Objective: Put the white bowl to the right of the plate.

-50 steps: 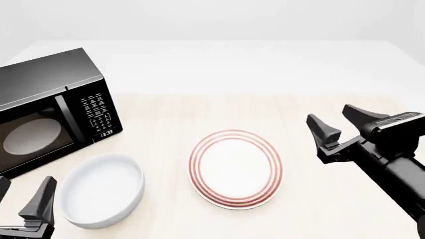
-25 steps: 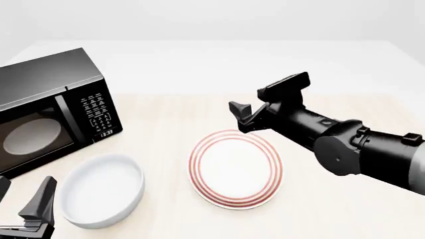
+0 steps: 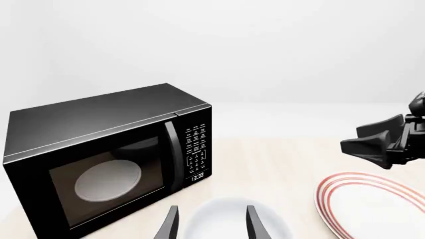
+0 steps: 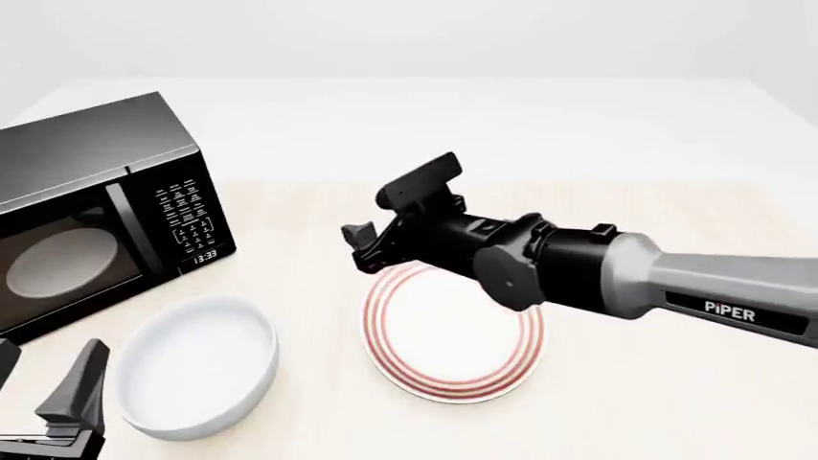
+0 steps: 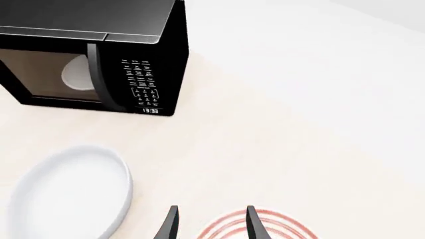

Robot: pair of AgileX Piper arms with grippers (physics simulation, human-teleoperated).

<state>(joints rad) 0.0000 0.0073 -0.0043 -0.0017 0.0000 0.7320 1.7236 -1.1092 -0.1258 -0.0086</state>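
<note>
Left wrist view: the left gripper shows 2 fingertips spread apart with nothing between them, pointing toward the white bowl, whose rim lies just past the tips. The black microwave stands beyond, door shut, grey turntable visible inside. The plate sits off to one side, and the right gripper hangs above its far edge.

Front view: the white bowl rests on the table to the left of the plate, near it but not touching. The right gripper is stretched across the plate's far rim, jaws parted and empty. The left gripper waits low at the near-left corner, just beside the bowl.

Right wrist view: the right gripper's fingers are released, above the plate's red rings; the bowl lies well off toward the microwave.

The step in hand looks like the approach: the bowl is not yet grasped. Next, 1 gripper must descend onto the bowl's rim, pinch the thick wall, lift, and carry it over the plate to the bare table on its right.
</note>
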